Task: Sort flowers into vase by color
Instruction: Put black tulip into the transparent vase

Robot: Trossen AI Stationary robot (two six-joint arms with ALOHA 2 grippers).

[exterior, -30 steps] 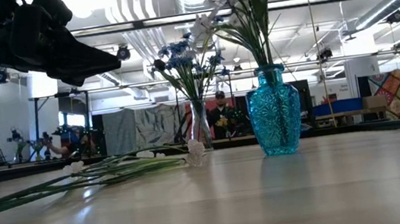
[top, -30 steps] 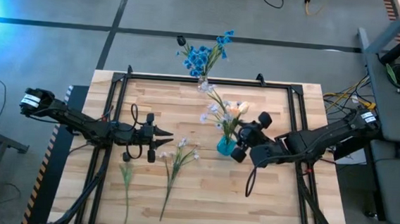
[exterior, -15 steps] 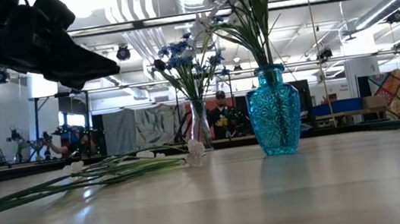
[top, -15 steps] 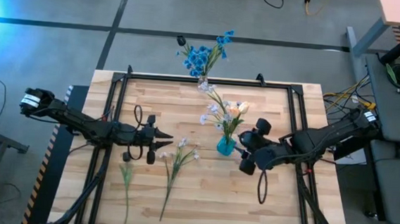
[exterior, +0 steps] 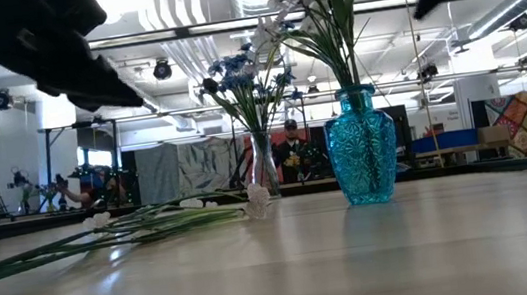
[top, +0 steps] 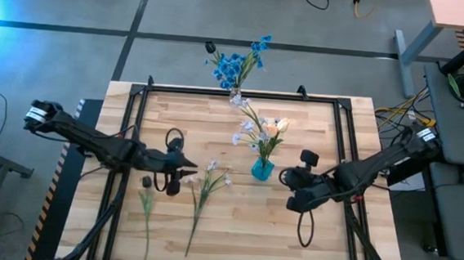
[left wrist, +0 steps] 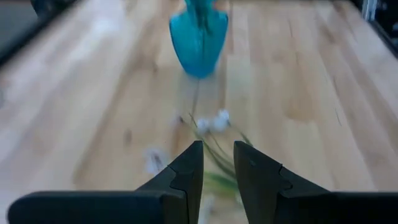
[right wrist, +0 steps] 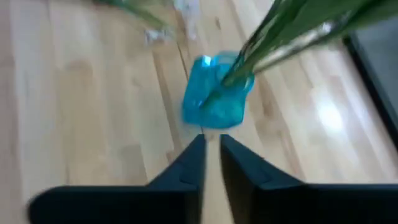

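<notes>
Since a moment ago the left gripper (top: 187, 166) has slid a little toward 6 o'clock, closer to the flowers lying on the tabletop. The right gripper (top: 288, 189) has pulled back toward 4 o'clock, away from the vase.

The pale wooden plank tabletop (top: 216, 121) has a thin black metal frame around it. On the left half lie thin fake flower stems with green leaves: one short stem with a dark bud (top: 145, 199) and a longer bunch with small white-pink blooms (top: 209, 180). The left gripper hangs well above the tabletop, near the heads of that bunch. Its two dark pointed fingers (left wrist: 186, 173) stand a little apart, with a narrow gap, and hold nothing.

Near the middle stands a bright blue glass vase (top: 262, 169) with a bumpy pattern and a narrow neck. It holds white-pink sprays and cream tulip buds (top: 275, 126). At 12 o'clock, at the tabletop's far edge, a clear glass vase (exterior: 266, 172) holds bright blue flowers (top: 235, 65).

The right gripper is at 3 o'clock from the blue vase, near it but not touching. Its fingers (right wrist: 189, 165) are almost pressed together, with only a thin slit between them, and they are empty.
</notes>
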